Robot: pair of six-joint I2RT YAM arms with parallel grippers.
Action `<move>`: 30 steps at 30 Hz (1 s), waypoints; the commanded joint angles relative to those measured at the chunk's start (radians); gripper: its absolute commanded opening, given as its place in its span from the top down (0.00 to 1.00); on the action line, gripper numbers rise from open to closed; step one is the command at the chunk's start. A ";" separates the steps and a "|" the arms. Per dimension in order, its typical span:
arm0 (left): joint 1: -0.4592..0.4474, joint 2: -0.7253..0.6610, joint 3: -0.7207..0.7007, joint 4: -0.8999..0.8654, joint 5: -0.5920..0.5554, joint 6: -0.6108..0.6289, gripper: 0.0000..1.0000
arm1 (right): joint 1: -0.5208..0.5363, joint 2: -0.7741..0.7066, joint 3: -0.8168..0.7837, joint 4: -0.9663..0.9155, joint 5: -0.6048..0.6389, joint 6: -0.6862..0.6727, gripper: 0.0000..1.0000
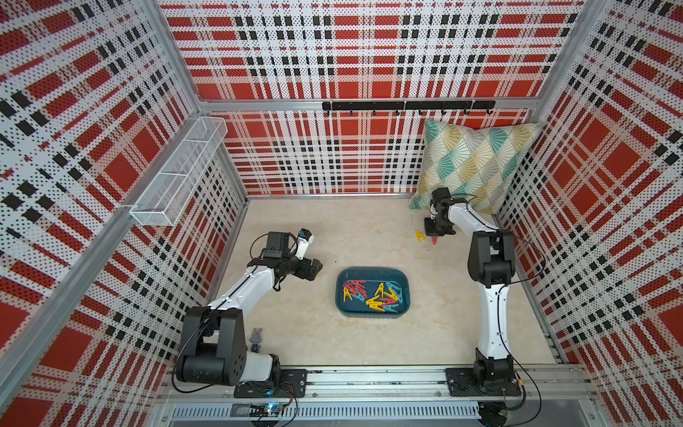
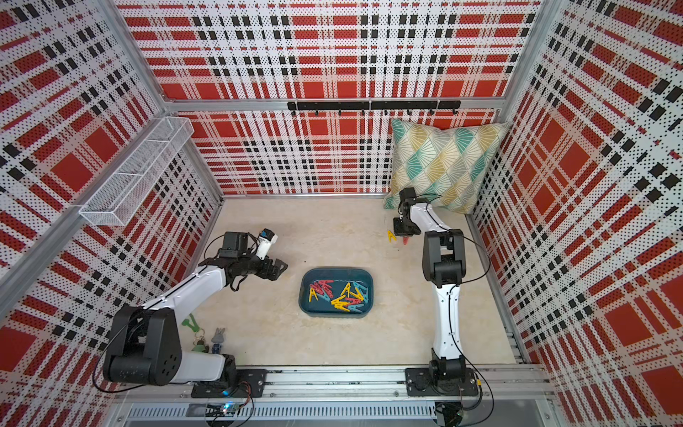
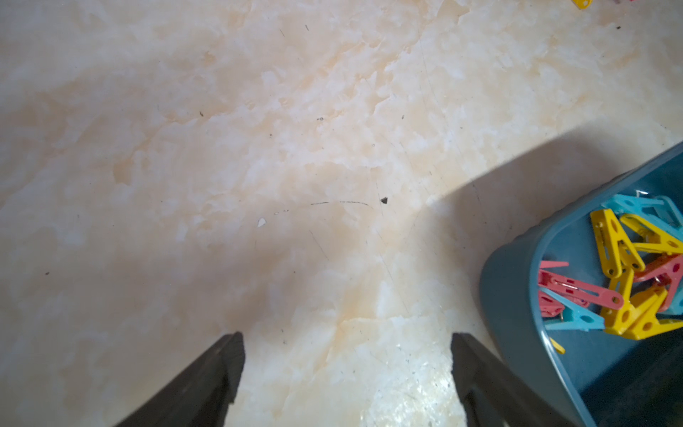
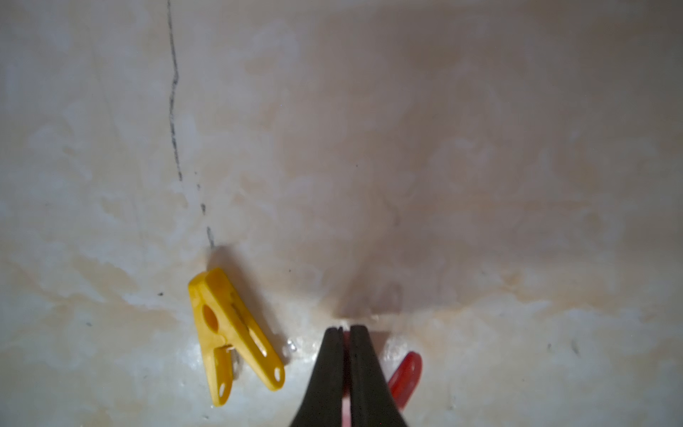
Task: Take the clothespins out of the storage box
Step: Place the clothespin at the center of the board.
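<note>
The robot's right hand [image 4: 345,329], its two black fingers [image 4: 329,369] pressed almost together, pinches a red plastic clothespin [image 4: 406,377] low over the pale marbled surface [image 1: 314,332], towards the far right corner. Just beside it a yellow A-shaped plastic clothespin [image 4: 229,332] lies flat on the surface, clear of the fingers. Behind both, a cushion patterned in teal and mustard fans [image 1: 476,162] leans in the corner. Near the middle of the surface sits the dark teal plastic storage box [image 1: 369,271], a shallow tray with rounded corners, holding a loose heap of yellow, red and light blue clothespins [image 1: 373,294]. On the box's other side the left hand [image 3: 346,337] hangs with its fingers spread wide and nothing between them, near the box but not touching it
</note>
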 commanded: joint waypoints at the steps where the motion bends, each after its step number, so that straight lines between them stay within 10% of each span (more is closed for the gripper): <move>1: 0.000 -0.009 -0.009 0.014 0.002 0.007 0.07 | 0.005 0.030 0.038 -0.002 -0.017 0.005 0.91; 15: -0.001 -0.011 -0.009 0.014 0.006 0.008 0.07 | 0.006 -0.043 0.045 -0.006 -0.010 0.017 0.67; 30: 0.008 -0.018 -0.009 0.012 0.002 0.008 0.07 | 0.184 -0.550 -0.294 0.036 0.004 0.200 0.62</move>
